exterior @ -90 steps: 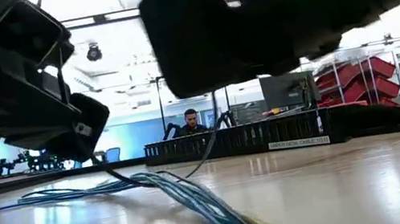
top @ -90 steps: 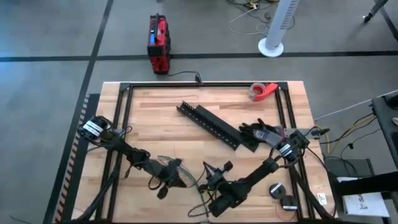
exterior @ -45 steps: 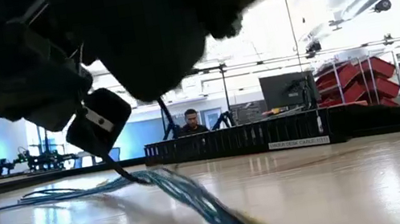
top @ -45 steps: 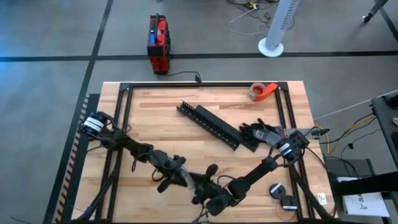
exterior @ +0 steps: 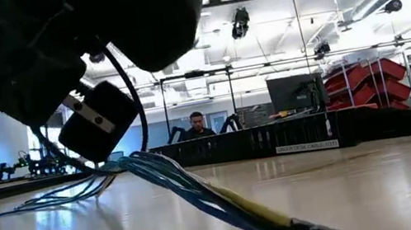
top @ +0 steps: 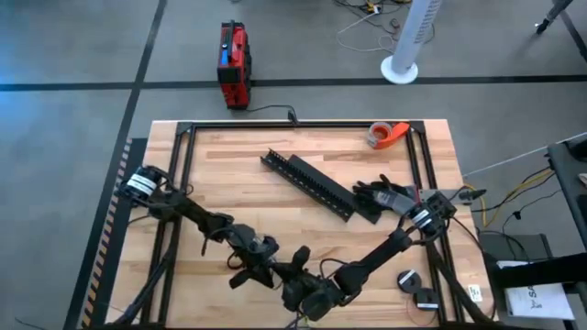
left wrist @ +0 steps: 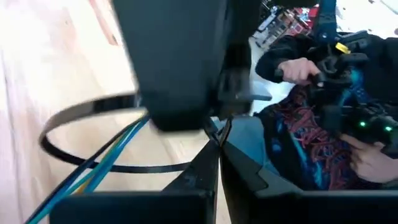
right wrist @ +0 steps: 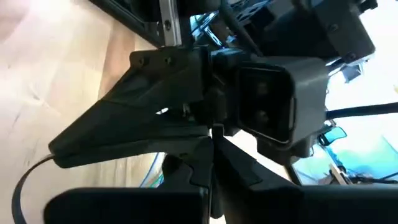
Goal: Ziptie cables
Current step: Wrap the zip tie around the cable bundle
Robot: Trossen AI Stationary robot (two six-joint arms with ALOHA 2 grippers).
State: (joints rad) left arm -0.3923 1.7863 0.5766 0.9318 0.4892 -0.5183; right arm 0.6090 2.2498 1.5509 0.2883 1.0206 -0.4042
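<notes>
High view: both arms meet at the table's near edge, well clear of the rail (top: 316, 186) that lies slantwise mid-table. The left gripper (top: 266, 272) and right gripper (top: 307, 291) sit almost touching, nearer the camera-side edge than the rail. The tape roll (top: 387, 134) rests at the far edge beyond the rail, and the red box (top: 233, 64) stands on the floor past the table. The cables cannot be made out here under the arms.

Low view: the cables (exterior: 168, 181) run as a blue bunch with a yellow strand, lying on the table (exterior: 383, 177) in front of the rail (exterior: 276, 136) and rising toward a dark gripper body that fills the upper part. A person sits beyond the rail.

Left wrist view: a black ziptie (left wrist: 74, 134) forms a loop around the blue and yellow cables (left wrist: 99, 168). The left gripper (left wrist: 214, 140) has its fingers pressed together at the tips; what they pinch I cannot tell. A person's hand (left wrist: 298, 67) shows beyond.

Right wrist view: the right gripper (right wrist: 211, 146) has its fingers closed to a point right against the other gripper's body; whether it grasps the ziptie (right wrist: 25, 180) curving nearby I cannot tell
</notes>
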